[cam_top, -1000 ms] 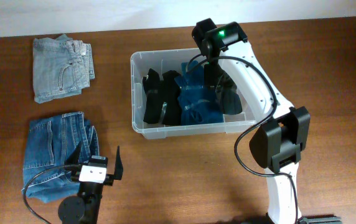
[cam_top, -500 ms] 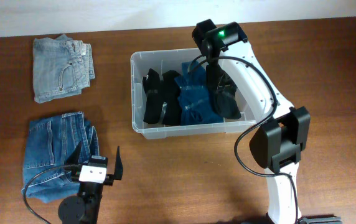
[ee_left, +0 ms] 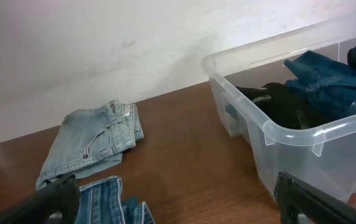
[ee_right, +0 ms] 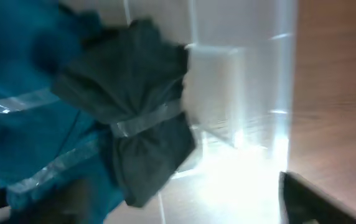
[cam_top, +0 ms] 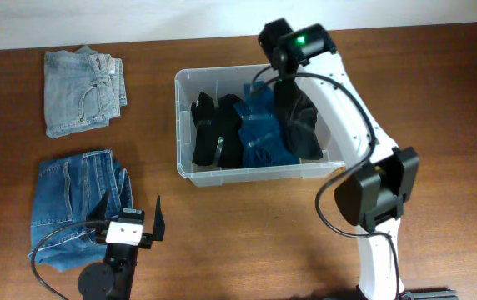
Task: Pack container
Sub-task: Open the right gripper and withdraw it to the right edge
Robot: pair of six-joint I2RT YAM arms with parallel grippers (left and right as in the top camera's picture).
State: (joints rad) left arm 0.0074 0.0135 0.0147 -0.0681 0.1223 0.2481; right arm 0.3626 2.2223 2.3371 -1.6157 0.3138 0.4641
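Observation:
The clear plastic container (cam_top: 183, 158) stands mid-table and holds a black garment (cam_top: 212, 133), a blue garment (cam_top: 262, 133) and a dark grey garment (cam_top: 305, 133) at its right end. My right gripper (cam_top: 283, 90) hangs over the container's back right part, open, with nothing held. In the right wrist view the dark grey garment (ee_right: 134, 106) lies loose on the bright container floor (ee_right: 240, 162), beside the blue garment (ee_right: 22, 124), below the open right gripper (ee_right: 190, 208). My left gripper (cam_top: 132, 208) rests open near the front left, over the edge of folded dark blue jeans (cam_top: 72, 200).
Folded light blue jeans (cam_top: 84, 87) lie at the back left. The left wrist view shows the light jeans (ee_left: 94, 140), the dark jeans (ee_left: 106, 199), the container's rim (ee_left: 290, 132) and a pale wall behind the table. Bare wood surrounds the container.
My right gripper has opened and let go of the dark grey garment, which now lies in the container's right end. The left arm has not moved.

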